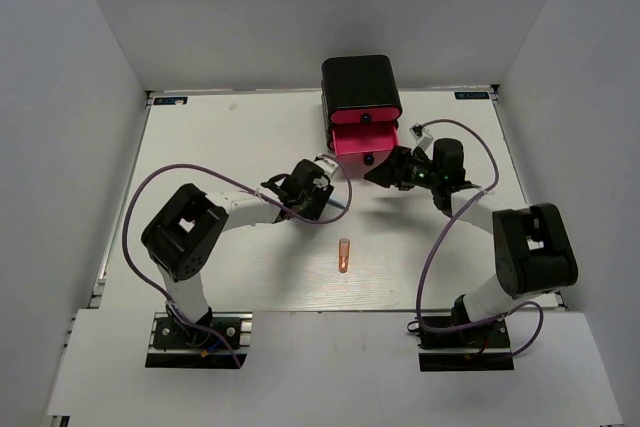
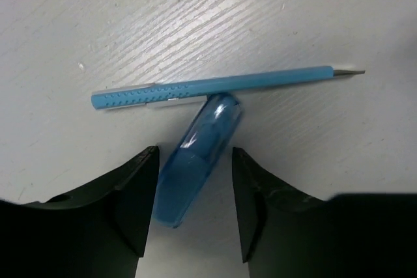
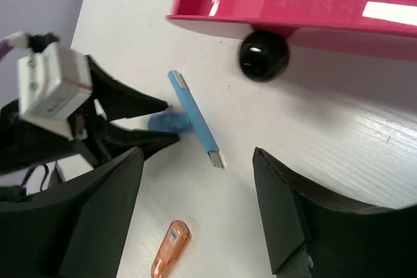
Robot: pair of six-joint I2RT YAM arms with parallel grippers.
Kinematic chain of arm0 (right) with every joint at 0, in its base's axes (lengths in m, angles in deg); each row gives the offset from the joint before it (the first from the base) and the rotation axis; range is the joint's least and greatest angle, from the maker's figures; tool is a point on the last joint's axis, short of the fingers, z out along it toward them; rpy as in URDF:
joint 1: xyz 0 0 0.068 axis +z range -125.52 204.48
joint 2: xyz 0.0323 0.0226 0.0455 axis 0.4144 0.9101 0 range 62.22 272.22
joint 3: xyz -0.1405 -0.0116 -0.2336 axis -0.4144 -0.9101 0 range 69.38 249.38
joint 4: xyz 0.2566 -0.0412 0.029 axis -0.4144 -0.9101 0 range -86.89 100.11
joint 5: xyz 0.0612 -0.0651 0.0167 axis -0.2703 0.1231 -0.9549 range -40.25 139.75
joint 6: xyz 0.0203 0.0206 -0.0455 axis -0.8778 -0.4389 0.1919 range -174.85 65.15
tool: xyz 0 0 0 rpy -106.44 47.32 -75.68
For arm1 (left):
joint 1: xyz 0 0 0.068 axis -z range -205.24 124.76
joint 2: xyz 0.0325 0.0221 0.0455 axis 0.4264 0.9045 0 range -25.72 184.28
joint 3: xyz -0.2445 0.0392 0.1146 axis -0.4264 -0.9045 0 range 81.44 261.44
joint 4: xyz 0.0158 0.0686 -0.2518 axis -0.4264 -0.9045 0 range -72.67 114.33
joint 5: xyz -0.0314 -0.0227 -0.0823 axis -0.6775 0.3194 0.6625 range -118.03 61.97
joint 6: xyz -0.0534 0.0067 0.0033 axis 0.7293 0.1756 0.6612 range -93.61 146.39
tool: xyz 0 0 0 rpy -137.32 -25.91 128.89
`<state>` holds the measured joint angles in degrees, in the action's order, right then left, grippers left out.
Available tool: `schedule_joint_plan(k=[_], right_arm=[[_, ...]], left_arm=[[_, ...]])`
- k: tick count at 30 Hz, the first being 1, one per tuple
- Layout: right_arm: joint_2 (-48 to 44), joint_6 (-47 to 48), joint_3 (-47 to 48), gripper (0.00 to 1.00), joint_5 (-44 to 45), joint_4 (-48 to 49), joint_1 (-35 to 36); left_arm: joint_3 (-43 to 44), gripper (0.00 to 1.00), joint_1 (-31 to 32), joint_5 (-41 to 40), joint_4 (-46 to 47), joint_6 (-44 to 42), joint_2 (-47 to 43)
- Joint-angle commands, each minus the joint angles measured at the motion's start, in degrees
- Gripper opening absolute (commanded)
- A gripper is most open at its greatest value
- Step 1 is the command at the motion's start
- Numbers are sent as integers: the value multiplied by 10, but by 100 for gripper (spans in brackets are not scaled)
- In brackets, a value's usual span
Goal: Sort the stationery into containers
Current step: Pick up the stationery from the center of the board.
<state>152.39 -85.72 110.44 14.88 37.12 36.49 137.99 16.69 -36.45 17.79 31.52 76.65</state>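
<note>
A short blue marker [image 2: 195, 161] lies on the table between the fingers of my left gripper [image 2: 195, 154]. The jaws stand open: the marker lies close to the left finger, with a gap to the right one. Just beyond it lies a thin blue pen [image 2: 221, 86], touching the marker's far end. An orange marker [image 1: 344, 254] lies alone nearer the arm bases. The black container [image 1: 360, 82] stands at the back, its lowest pink drawer [image 1: 363, 139] pulled out. My right gripper [image 1: 380, 175] hovers open and empty just in front of that drawer's knob [image 3: 263, 56].
The two grippers are close together in front of the drawer; in the right wrist view the left gripper's white camera block [image 3: 52, 83] is at the left. White walls enclose the table [image 1: 200, 147] on three sides.
</note>
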Motion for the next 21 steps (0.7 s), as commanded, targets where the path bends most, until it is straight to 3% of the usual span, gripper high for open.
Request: schedule_joint_plan(k=[1, 4, 5, 6, 8, 11, 14, 16, 18, 19, 21], right_arm=[[-54, 95, -5, 75, -39, -32, -3], [-75, 146, 2, 83, -69, -53, -5], [-77, 160, 9, 90, -86, -69, -3], [-82, 206, 15, 90, -92, -79, -5], [-93, 248, 38, 90, -114, -120, -3], [-118, 386, 44, 90, -125, -126, -1], [-117, 438, 43, 90, -93, -115, -8], [-94, 465, 70, 88, -106, -164, -9], [-75, 467, 89, 66, -152, -191, -21], [-76, 470, 85, 39, -163, -196, -25], [-101, 471, 71, 6, -171, -177, -24]], left_arm=[[8, 56, 8, 24, 0, -36, 4], [-5, 37, 8, 56, -11, -42, -8], [-12, 36, 8, 62, -16, -42, -9], [-12, 33, 13, 68, -25, -42, -16], [-28, 31, 13, 75, -32, -42, -41], [-36, 27, 13, 83, -37, -35, -92], [-17, 26, 13, 89, -37, -21, -141], [9, 26, 13, 89, -15, -21, -156], [33, 26, 7, 94, 2, -15, -156], [61, 24, 2, 94, 10, -15, -156], [91, 24, 2, 82, 35, -34, -136]])
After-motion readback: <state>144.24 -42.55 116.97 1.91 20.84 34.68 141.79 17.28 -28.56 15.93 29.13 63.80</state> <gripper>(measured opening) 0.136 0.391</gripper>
